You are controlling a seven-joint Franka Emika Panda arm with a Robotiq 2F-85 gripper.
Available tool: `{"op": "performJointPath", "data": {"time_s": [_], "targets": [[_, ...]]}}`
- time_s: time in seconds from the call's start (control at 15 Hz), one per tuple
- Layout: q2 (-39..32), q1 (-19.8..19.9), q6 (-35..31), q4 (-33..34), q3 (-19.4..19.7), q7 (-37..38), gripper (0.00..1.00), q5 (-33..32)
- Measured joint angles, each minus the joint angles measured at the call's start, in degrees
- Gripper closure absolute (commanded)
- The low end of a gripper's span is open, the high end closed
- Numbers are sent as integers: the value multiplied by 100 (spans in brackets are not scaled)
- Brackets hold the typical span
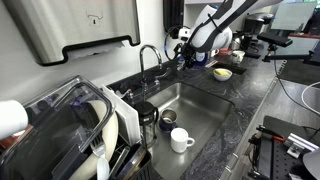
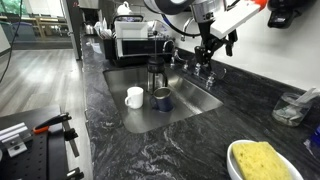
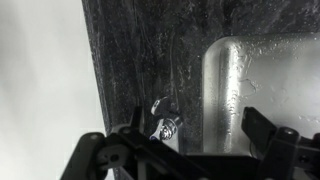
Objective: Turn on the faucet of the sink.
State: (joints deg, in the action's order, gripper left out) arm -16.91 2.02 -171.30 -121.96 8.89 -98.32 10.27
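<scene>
1. A dark speckled stone countertop [image 1: 240, 115] ran along a kitchen wall. A metal dispenser [image 1: 70, 30] was mounted above it, and the mark on its front was too small to read.
2. Nearest in an exterior view stood a clear-lidded dish rack [image 1: 55, 125] holding white plates.
3. The sink [image 1: 203, 108] held a white mug [image 1: 181, 139], a metal cup [image 1: 168, 118] and a dark jug [image 1: 147, 113].
4. The faucet [image 1: 142, 60] rose at the sink's back edge, arching over the basin.
5. The gripper [image 1: 185, 52] hung just beside the faucet. In the wrist view its fingers [image 3: 255, 125] were spread wide, clasping nothing.
6. Farther off sat a white bowl holding a yellow sponge [image 1: 222, 73].
</scene>
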Motion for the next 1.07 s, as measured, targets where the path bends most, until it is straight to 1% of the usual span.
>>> {"op": "performJointPath", "data": {"time_s": [0.27,0.47,1.0,1.07], "targets": [[-312,141,-124,243,-172,0,0,261],[-521,281,-333,388,-377,0,0,429],[-1046,630,-379,849,-825,14,0,485],[-1114,667,-372,915,-870,14,22,485]]}}
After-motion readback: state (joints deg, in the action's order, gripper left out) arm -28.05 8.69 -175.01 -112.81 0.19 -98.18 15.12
